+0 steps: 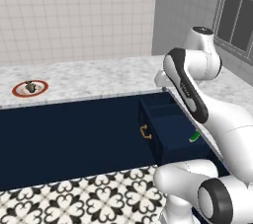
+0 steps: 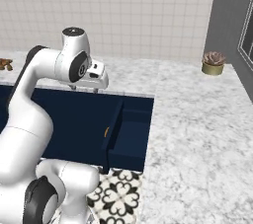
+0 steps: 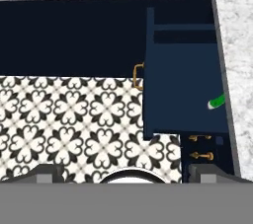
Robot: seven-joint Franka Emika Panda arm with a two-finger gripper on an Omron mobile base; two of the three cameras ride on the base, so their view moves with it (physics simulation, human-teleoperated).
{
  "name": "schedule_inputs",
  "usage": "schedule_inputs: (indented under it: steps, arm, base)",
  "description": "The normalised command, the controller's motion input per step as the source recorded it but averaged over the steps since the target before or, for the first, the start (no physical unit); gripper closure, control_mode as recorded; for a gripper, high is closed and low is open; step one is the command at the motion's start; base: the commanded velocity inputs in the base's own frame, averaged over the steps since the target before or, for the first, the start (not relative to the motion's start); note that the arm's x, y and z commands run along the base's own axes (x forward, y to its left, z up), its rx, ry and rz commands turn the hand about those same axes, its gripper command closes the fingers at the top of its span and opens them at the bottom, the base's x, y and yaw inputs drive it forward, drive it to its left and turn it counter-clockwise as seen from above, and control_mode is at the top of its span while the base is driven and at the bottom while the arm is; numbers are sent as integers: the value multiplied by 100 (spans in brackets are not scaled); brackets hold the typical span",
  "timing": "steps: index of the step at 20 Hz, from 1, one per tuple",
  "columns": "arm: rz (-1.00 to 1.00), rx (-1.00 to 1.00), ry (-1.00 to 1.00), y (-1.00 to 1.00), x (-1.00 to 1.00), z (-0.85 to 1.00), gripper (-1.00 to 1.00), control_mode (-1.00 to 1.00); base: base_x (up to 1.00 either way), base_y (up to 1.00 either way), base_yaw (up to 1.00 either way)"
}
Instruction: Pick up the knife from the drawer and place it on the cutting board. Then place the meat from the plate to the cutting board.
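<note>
Tool (image 2: 79,88) jaws were spread fully wide and nothing was held; it was poised above the front edge of the tabletop (image 1: 99,77), over the open drawer (image 3: 180,94). The knife (image 3: 216,102) was seen lying inside the drawer against its right-hand wall, only the green handle end showing. The meat (image 1: 30,86) was seen resting on the plate (image 1: 20,92) near the tabletop's left end. Judged from this, neither step had been completed: the knife was not yet grasped, and the meat remained to be moved afterwards.

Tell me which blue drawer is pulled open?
The drawer with the curved brass handle, sticking out over the patterned floor. A green knife handle peeks inside; the small-handled fronts below stay flush.
</note>
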Motion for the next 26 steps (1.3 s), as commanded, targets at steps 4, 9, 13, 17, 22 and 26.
schedule_inputs:
  steps: [4,9,13,17,22,26]
  arm:
    - [0,0,1,0,1,0,-100,-100]
    - [0,0,0,0,0,0,-100,-100]
    - [0,-2,12,10,28,-54,-100,-100]
    - [-3,-7,34,19,57,-100,-100,-100]
    - [-6,-4,19,-47,24,-100,-100,-100]
    - [-10,0,11,-39,43,-100,-100,-100]
  base:
    - [0,0,0]
    - [0,0,0]
    - [0,0,0]
    - [0,0,0]
    - [0,0,0]
    - [0,0,0]
